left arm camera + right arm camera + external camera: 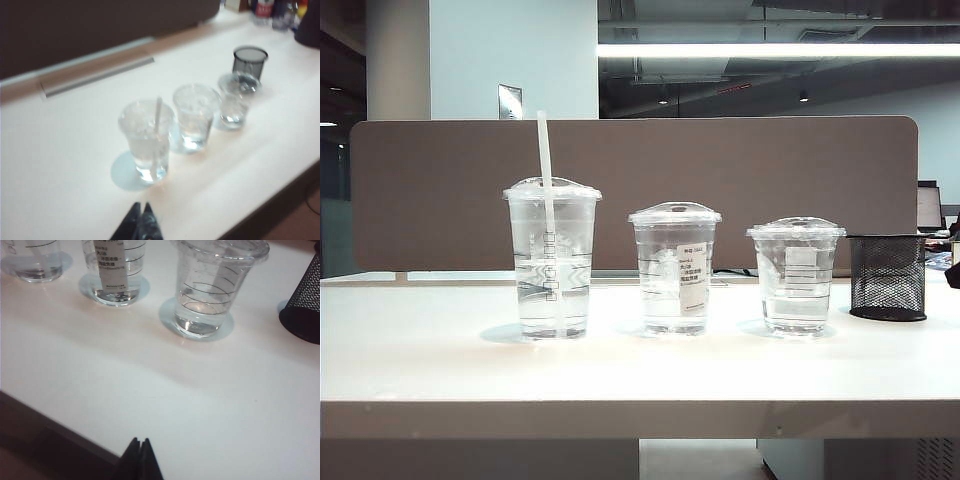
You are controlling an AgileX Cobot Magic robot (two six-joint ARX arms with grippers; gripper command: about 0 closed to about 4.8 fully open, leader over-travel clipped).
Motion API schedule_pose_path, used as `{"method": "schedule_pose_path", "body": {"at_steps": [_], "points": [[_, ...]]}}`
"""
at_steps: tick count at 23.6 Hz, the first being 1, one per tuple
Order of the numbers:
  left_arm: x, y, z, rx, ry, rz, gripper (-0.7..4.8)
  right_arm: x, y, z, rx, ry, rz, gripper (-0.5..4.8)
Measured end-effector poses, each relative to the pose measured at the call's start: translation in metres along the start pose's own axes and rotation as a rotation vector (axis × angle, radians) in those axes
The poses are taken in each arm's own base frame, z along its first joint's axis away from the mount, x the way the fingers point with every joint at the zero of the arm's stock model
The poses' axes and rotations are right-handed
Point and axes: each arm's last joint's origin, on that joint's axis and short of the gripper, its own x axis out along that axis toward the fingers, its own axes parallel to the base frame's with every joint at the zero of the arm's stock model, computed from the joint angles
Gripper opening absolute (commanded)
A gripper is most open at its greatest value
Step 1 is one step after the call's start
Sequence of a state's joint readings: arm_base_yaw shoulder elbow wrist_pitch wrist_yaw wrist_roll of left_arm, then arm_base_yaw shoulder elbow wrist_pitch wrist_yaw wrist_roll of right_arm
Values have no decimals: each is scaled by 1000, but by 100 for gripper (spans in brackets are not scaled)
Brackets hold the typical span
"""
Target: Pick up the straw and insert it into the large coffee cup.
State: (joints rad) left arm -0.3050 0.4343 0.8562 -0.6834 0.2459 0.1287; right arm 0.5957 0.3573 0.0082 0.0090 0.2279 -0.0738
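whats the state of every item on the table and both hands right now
straw: upright, through the lid of the large cup, top sticking out
large cup: upright, lidded, straw in it
medium cup: upright, lidded, no straw
small cup: upright, lidded, no straw
mesh holder: upright, contents not visible
left hand: shut, empty, off the cups
right hand: shut, empty, near the table edge

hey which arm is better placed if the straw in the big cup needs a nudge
Left, probably. The left gripper, shut, faces the large coffee cup holding the straw; the right gripper, shut, sits nearest the shortest cup.
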Motion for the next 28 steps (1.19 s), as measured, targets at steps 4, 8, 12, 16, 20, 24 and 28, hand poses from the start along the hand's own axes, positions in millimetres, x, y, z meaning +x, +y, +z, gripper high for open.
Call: {"method": "schedule_pose_path", "body": {"at_steps": [4,8,12,16,20,24,28], "points": [[47,8,-46,-8,-24,70,-3,0,0,0,0,0,0,-8],[66,12,-95,-82,-42,156,-3,0,0,0,0,0,0,-8],[63,24,-132,-228,-52,321,-3,0,0,0,0,0,0,-8],[58,29,-152,-258,-62,407,-3,0,0,0,0,0,0,-8],[57,26,-178,-271,-42,434,-3,0,0,0,0,0,0,-8],[56,23,-187,-278,-10,448,-3,0,0,0,0,0,0,-8],[56,24,-188,-264,-2,454,-3,0,0,0,0,0,0,-8]]}}
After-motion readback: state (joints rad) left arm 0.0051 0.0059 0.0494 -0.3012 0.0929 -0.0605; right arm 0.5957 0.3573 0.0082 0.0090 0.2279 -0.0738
